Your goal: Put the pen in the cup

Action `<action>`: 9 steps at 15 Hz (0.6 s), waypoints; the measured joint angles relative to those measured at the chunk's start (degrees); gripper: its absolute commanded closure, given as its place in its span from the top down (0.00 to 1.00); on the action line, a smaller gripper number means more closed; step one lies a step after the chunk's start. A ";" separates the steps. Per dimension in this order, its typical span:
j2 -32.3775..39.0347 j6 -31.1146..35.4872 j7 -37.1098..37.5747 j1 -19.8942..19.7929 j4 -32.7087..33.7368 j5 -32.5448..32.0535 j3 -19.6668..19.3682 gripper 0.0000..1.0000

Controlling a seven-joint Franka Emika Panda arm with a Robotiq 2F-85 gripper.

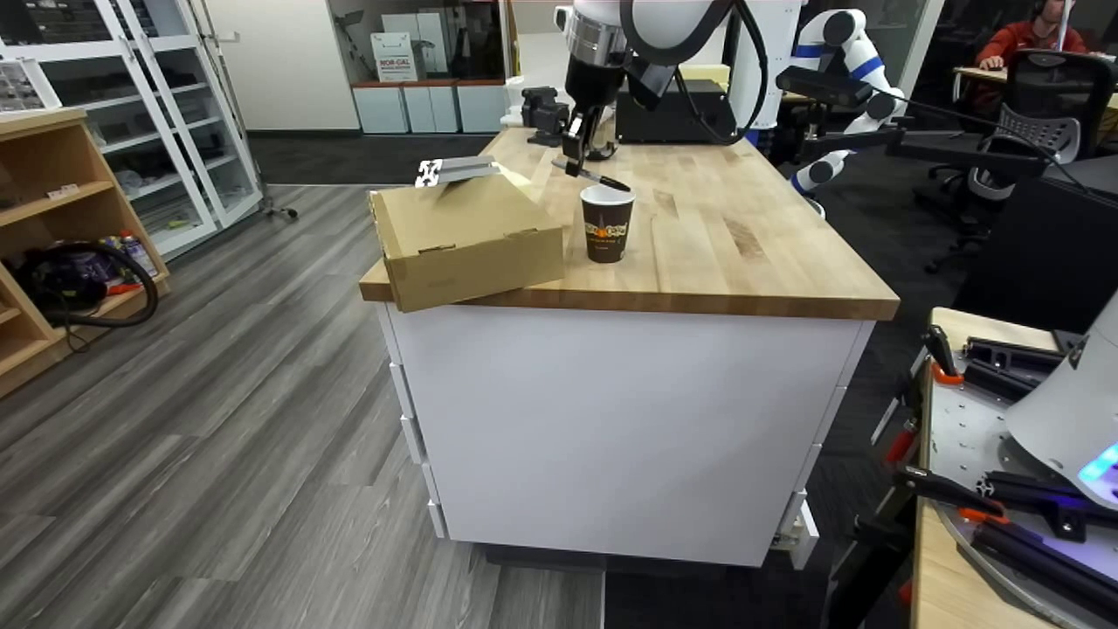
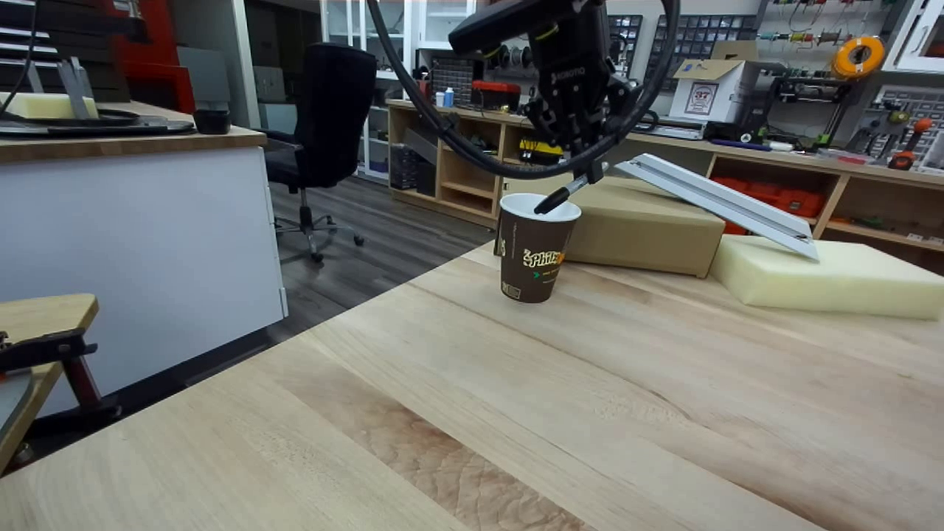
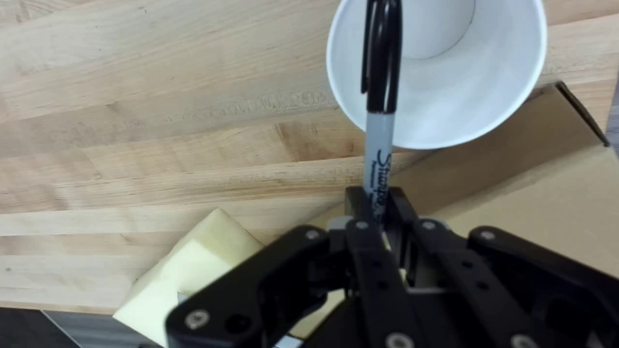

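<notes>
The pen is a marker with a black cap and grey barrel; it shows in both exterior views [image 1: 604, 182] [image 2: 562, 198] and in the wrist view [image 3: 383, 67]. My gripper [image 3: 378, 203] is shut on the barrel's rear part; its fingertips also show in both exterior views [image 1: 574, 164] [image 2: 592, 173]. The pen slants down, cap end lowest, over the mouth of the cup. The brown cup with white rim stands upright on the table [image 1: 606, 231] [image 2: 535, 254] [image 3: 464, 106]. I cannot tell whether the cap tip is below the rim.
A tan cardboard box [image 1: 480, 262] [image 2: 641, 236] stands close beside the cup. A grey metal bar [image 2: 723, 206] rests slanted on the box and a pale yellow foam block [image 2: 833, 276]. The wooden table's front edge [image 1: 699, 302] is near the cup.
</notes>
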 measured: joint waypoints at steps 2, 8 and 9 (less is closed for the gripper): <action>0.56 0.04 -0.07 0.00 0.80 0.02 0.00 0.07; 0.60 0.72 -0.06 0.00 1.07 0.02 0.00 0.31; 0.60 0.96 -0.02 0.00 1.06 0.02 0.00 0.38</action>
